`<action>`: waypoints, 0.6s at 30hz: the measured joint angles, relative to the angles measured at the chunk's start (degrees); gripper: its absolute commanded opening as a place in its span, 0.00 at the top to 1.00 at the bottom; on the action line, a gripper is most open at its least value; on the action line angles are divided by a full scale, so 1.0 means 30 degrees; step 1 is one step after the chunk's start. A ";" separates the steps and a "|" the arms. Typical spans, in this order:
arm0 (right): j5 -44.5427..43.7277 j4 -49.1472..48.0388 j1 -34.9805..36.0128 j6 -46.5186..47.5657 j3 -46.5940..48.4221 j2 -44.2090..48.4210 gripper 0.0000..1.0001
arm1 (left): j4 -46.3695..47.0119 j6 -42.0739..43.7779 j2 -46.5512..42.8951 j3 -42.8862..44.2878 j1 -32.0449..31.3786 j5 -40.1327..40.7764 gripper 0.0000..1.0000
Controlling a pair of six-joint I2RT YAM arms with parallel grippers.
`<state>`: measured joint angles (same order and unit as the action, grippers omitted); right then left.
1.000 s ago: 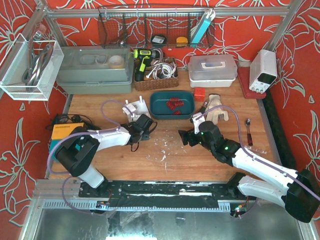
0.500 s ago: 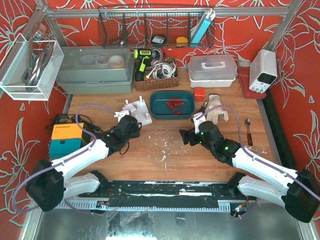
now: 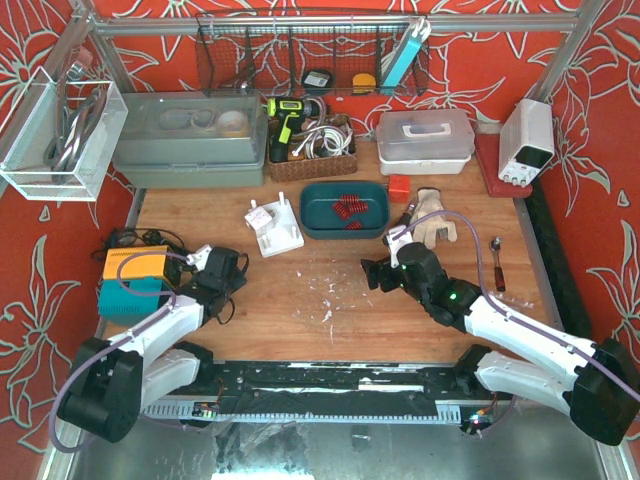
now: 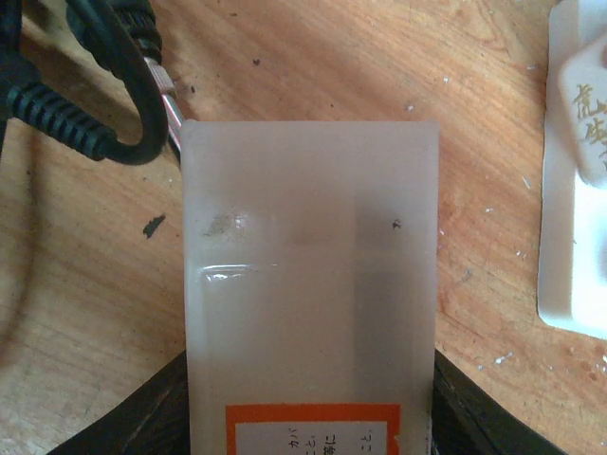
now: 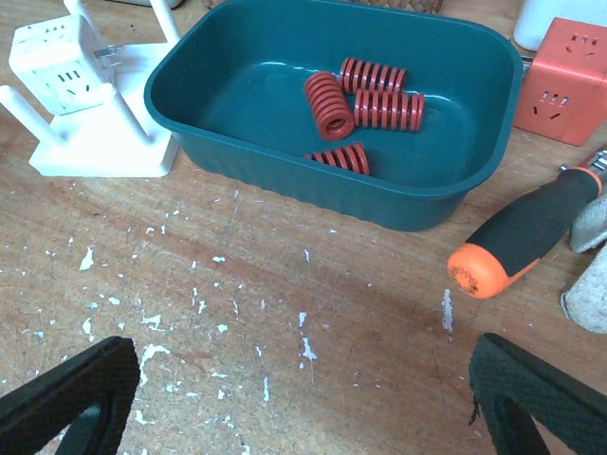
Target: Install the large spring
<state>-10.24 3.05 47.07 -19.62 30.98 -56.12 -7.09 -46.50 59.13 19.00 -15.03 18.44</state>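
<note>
Several red springs (image 3: 347, 208) lie in a teal tray (image 3: 312, 215) at the table's middle back; the right wrist view shows the springs (image 5: 365, 95) inside the tray (image 5: 417, 190). A white pegged fixture (image 3: 272, 228) stands left of the tray, also in the right wrist view (image 5: 85, 114) and at the left wrist view's right edge (image 4: 574, 171). My left gripper (image 3: 212, 260) is at the left, shut on a translucent plastic case with an orange label (image 4: 308, 284). My right gripper (image 3: 375, 272) hangs open and empty over bare wood in front of the tray (image 5: 308, 398).
A black-and-orange screwdriver (image 5: 526, 237), an orange power cube (image 5: 567, 81), a glove (image 3: 432, 215) and a spoon (image 3: 497, 262) lie right of the tray. An orange-and-teal device (image 3: 135, 275) with black cables (image 4: 85, 104) sits at the left edge. Boxes and a basket line the back.
My left arm has swung left and back from the fixture, carrying the translucent case towards the orange device. The right arm has hardly moved.
</note>
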 measured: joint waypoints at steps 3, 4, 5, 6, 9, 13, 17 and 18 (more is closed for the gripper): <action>-0.0073 0.0007 0.0000 0.0000 0.0000 0.0000 0.05 | 0.0051 -0.0182 0.0226 0.0138 0.0029 0.0262 0.72; -0.0080 0.0022 0.0000 -0.0007 0.0000 0.0000 0.05 | 0.0073 -0.0226 0.0306 0.0153 0.0029 0.0299 0.72; -0.0102 0.0051 0.0000 -0.0007 0.0000 0.0000 0.04 | 0.0080 -0.0240 0.0379 0.0153 0.0029 0.0328 0.71; -0.0124 0.0109 0.0000 -0.0007 0.0000 -0.0007 0.04 | 0.0073 -0.0255 0.0459 0.0153 0.0029 0.0342 0.69; -0.0255 0.0321 0.0000 -0.0015 0.0000 -0.0029 0.04 | 0.0095 -0.0284 0.0612 0.0153 0.0029 0.0364 0.63; -0.0510 0.0430 0.0000 -0.0066 0.0000 -0.0036 0.04 | 0.0087 -0.0226 0.0845 0.0160 0.0029 0.0532 0.54; -0.0736 0.0437 0.0000 -0.0095 0.0000 -0.0066 0.04 | -0.0080 -0.0138 0.0998 0.0313 0.0029 0.0714 0.51; -0.0772 0.0444 0.0000 -0.0102 0.0000 -0.0073 0.04 | -0.0131 -0.0138 0.0991 0.0372 0.0029 0.0758 0.49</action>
<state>-12.56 4.38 47.07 -19.92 30.98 -56.34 -7.49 -46.92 62.11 20.12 -14.94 20.71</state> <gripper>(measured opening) 0.956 0.509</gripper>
